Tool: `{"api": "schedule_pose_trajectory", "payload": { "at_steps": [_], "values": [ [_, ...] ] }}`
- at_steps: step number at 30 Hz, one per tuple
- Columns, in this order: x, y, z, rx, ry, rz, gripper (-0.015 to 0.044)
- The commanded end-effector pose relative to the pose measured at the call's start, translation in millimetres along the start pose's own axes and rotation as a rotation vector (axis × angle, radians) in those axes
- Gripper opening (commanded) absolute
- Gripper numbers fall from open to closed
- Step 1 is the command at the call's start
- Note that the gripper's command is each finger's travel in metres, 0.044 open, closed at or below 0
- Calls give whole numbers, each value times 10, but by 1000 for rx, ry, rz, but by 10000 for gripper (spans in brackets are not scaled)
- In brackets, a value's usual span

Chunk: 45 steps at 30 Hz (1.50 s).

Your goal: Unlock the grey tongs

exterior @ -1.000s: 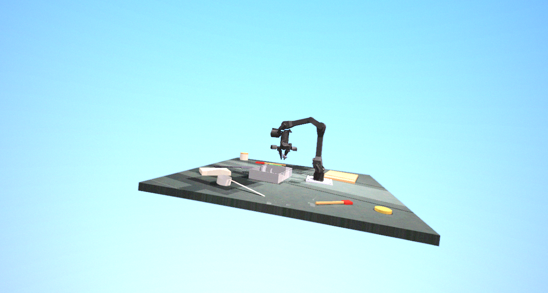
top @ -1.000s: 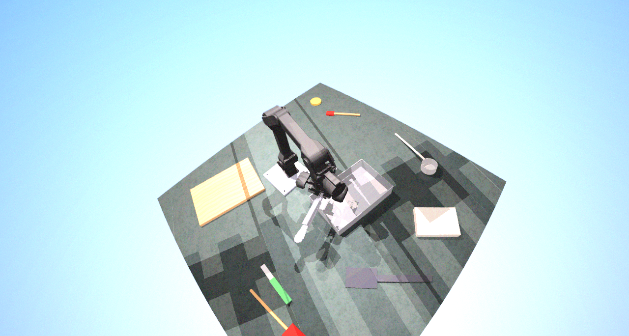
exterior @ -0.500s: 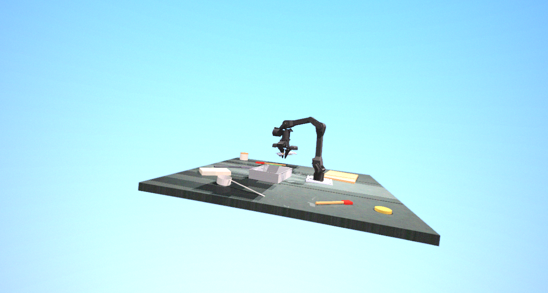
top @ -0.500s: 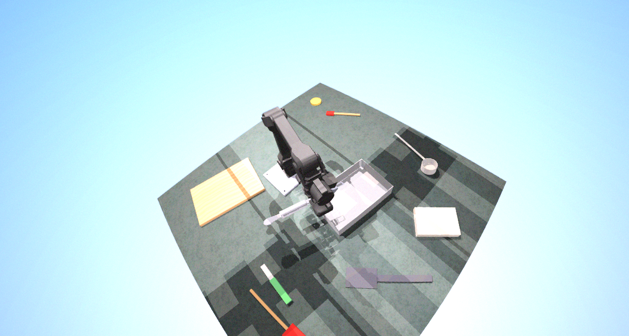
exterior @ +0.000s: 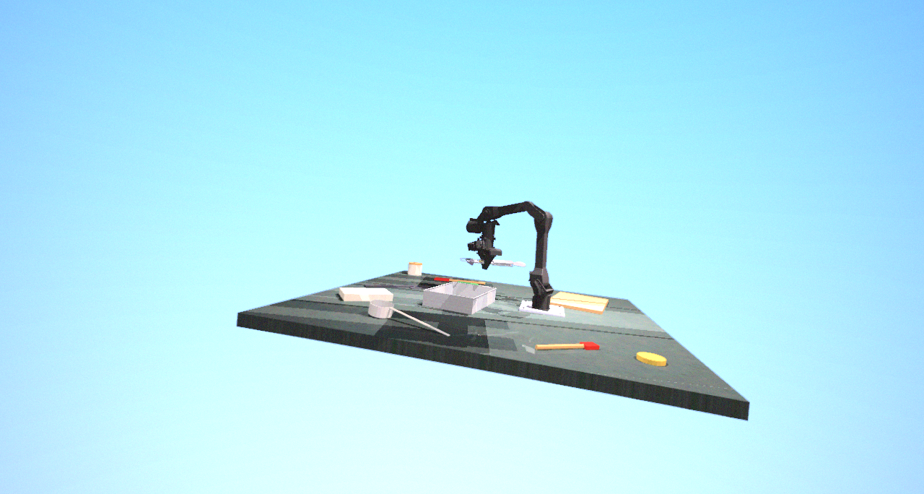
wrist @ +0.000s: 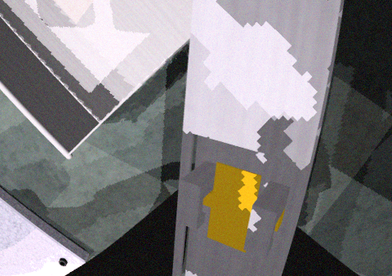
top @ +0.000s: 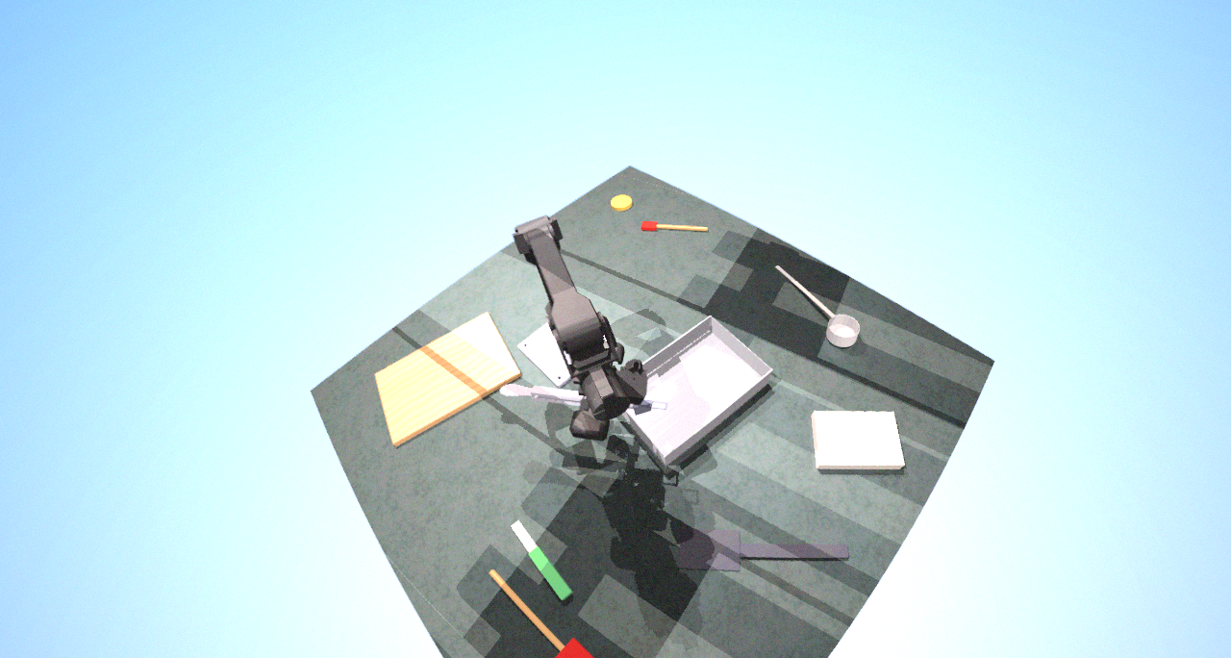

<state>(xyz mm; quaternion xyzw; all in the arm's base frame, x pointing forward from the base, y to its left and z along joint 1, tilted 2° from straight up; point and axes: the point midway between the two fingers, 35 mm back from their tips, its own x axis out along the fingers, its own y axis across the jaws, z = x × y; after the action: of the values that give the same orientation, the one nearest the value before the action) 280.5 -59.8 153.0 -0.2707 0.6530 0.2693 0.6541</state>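
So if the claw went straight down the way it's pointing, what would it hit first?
Apart from the tongs that the claw grips, probably the table top, just beside the tin's corner. Depth is hard to judge, so the tin's rim may be close.

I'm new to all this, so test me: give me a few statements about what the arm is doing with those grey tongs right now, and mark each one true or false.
1. The arm's tool is shut on the long grey tongs. True.
2. The grey tongs rest across the grey rectangular roasting tin. False: they are held in the air, beside the tin.
3. The tongs hang with their tips pointing straight down. False: they lie roughly level.
4. The pale wooden board with a darker stripe has nothing lying on it. True.
5. The small yellow disc sits inside the roasting tin. False: it lies on the table near a far corner.
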Motion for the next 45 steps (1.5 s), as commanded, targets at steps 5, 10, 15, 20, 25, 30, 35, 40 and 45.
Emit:
{"api": "schedule_pose_trajectory", "payload": {
  "at_steps": [5,10,15,20,25,30,35,40,45],
  "values": [
    [-43,-136,-153,343,3,-5,-150],
    [-65,-207,-252,558,3,-6,-150],
    [-87,-275,-356,774,2,-8,-150],
    [-109,-337,-461,990,2,-9,-150],
    [-131,-396,-571,1205,2,-10,-150],
    [-153,-449,-682,1420,1,-11,-150],
    [-175,-497,-797,1635,1,-12,-150],
    [-196,-541,-913,1850,1,-14,-150],
    [-218,-579,-1031,2065,0,-15,-150]
  ]
}}
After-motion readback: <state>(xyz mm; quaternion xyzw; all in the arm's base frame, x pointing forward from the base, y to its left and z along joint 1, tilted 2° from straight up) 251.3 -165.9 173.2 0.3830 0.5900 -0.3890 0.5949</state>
